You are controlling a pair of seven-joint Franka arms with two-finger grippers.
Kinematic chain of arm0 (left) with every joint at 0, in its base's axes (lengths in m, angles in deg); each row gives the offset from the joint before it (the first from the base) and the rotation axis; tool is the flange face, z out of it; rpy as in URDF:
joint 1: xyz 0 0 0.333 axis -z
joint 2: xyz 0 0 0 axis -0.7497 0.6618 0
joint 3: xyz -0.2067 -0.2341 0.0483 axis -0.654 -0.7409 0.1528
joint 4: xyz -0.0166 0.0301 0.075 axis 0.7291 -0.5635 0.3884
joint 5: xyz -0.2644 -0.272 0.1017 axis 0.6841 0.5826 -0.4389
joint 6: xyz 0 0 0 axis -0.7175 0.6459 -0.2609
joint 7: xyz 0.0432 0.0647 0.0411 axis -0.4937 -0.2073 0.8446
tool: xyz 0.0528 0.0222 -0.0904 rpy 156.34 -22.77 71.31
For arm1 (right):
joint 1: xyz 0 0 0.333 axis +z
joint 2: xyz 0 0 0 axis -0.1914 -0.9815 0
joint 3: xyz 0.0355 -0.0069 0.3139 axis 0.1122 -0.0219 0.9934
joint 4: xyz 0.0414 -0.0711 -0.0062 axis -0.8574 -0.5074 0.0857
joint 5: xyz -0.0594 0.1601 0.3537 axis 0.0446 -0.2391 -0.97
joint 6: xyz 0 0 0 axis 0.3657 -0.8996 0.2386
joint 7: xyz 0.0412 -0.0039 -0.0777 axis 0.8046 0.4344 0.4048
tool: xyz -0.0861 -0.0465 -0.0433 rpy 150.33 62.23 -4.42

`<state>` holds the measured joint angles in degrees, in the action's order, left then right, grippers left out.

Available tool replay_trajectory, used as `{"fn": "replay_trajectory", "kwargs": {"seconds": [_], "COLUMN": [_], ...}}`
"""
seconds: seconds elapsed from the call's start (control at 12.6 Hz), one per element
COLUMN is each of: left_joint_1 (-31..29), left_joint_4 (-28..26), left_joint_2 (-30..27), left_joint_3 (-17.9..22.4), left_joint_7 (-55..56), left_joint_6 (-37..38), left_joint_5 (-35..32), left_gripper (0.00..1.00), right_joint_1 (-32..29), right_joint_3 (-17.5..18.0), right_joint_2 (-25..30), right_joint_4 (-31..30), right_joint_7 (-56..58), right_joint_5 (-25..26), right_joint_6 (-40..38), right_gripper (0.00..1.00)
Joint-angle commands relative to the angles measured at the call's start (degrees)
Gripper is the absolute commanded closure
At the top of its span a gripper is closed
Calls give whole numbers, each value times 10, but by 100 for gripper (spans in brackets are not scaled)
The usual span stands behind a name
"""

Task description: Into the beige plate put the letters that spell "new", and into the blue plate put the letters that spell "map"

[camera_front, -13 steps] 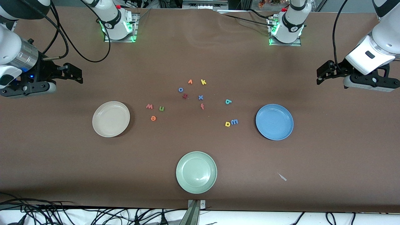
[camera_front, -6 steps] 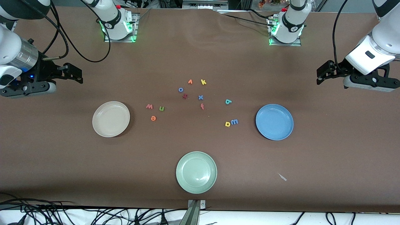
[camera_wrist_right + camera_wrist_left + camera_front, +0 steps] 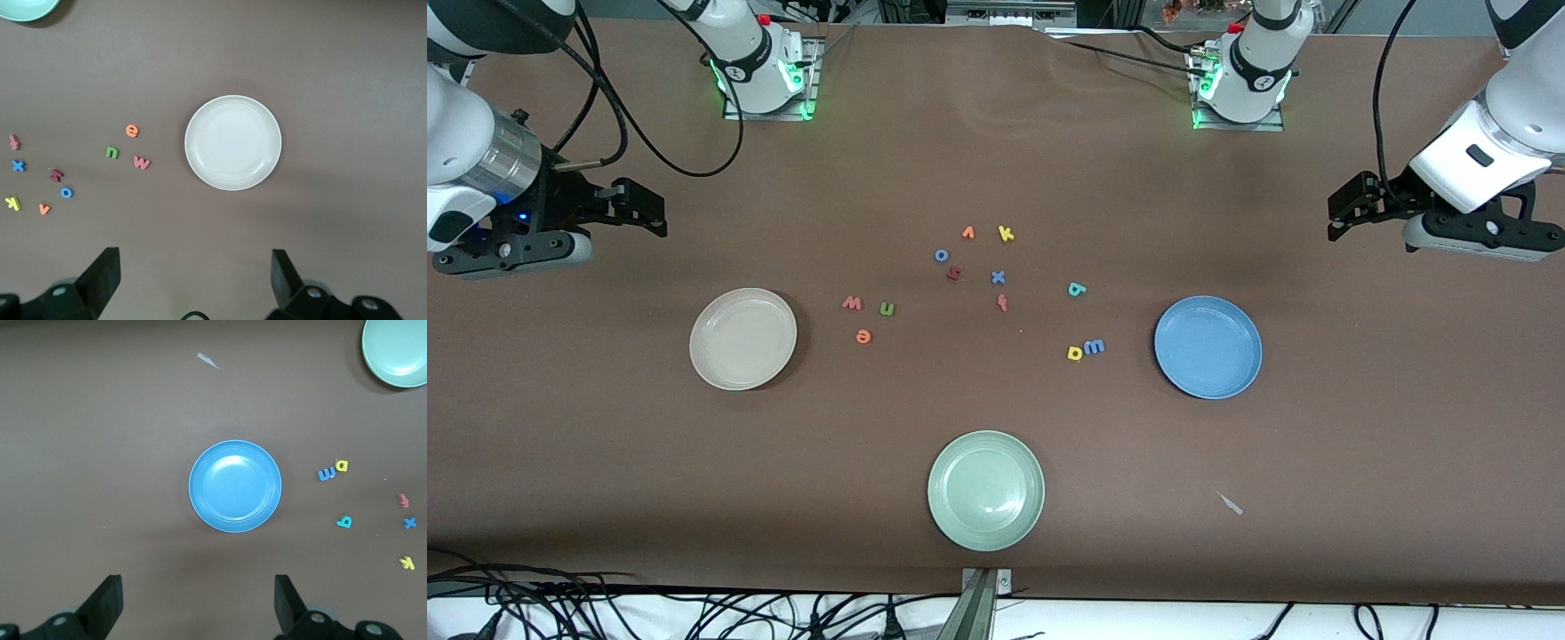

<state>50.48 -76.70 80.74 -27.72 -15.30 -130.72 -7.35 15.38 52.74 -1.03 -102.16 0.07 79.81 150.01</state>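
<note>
- Nearest the front camera, the pale green plate (image 3: 985, 490) sits low in the middle of the front view, unmoved since the earlier frames.
- Mid-frame toward the left arm's end, the blue plate (image 3: 1208, 347) holds nothing; just beside it lie the blue m (image 3: 1095, 347) and the yellow round-bowled letter (image 3: 1075, 353), touching, with the teal-green round-bowled letter (image 3: 1077, 289) a little farther from the camera.
- Mid-frame toward the right arm's end, the beige plate (image 3: 743, 338) is bare too; the orange e (image 3: 863, 336), green n (image 3: 887, 308) and salmon-red w (image 3: 853, 303) lie near it on the table (image 3: 996, 160).
- None of the letters has shifted.
- Farther up the centre lies a loose cluster of other letters (image 3: 974, 258).
- The left gripper (image 3: 1336, 213), at the right edge of the frame, hangs over bare table, fingers spread and holding nothing, unchanged.
- The right gripper (image 3: 651, 213), at the left edge, also spread and empty, has drifted slightly toward the frame's centre.
</note>
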Motion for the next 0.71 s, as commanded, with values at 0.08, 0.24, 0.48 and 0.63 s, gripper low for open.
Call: {"fn": "replay_trajectory", "kwargs": {"seconds": [0.08, 0.24, 0.48, 0.63], "left_joint_1": [0, 0, 0, 0], "left_joint_4": [2, 2, 2, 2], "left_joint_2": [-2, -2, -2, -2], "left_joint_3": [0, 0, 0, 0], "left_joint_7": [-6, -6, -6, -7], "left_joint_6": [6, 6, 6, 6], "left_joint_5": [10, 9, 10, 10], "left_gripper": [0, 0, 0, 0], "right_joint_1": [0, 3, 5, 5], "right_joint_3": [0, 1, -1, -1], "right_joint_2": [2, 2, 2, 2], "right_joint_4": [8, 8, 8, 8], "right_joint_7": [-5, -5, -5, -5], "right_joint_5": [-5, -5, -6, -5], "right_joint_6": [-4, -4, -4, -4], "right_gripper": [0, 0, 0, 0]}}
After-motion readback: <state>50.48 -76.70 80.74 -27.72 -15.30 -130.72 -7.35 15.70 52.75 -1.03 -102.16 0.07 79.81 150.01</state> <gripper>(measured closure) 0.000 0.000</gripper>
